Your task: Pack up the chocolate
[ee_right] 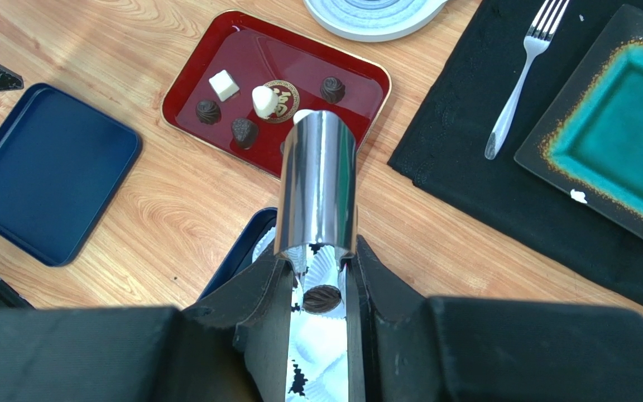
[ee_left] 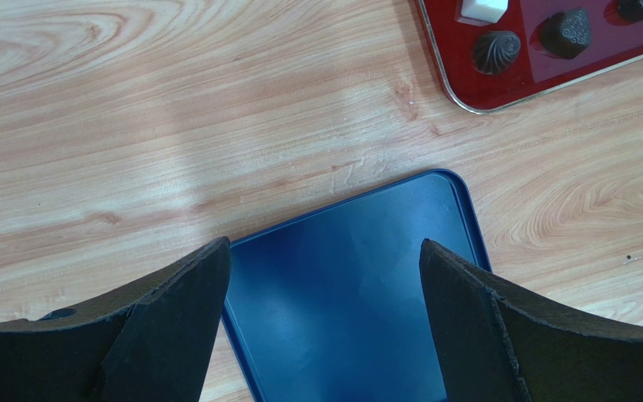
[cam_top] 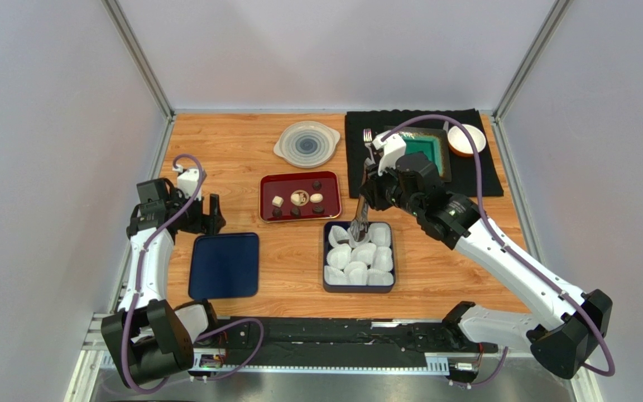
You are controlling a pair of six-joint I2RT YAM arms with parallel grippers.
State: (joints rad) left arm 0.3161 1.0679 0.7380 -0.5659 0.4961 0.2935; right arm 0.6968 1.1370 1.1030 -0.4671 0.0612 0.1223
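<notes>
Several chocolate pieces, dark brown, cream and white, lie on a red tray; they also show in the right wrist view and the left wrist view. My right gripper is shut on shiny metal tongs over a dark blue box filled with white paper cups. One dark chocolate shows between the tong blades, over a cup; I cannot tell whether it is gripped or resting. My left gripper is open and empty above a flat blue lid.
The blue lid lies at the front left. A round grey plate sits behind the red tray. A black cloth at the back right carries a fork, a teal square plate and a small white bowl.
</notes>
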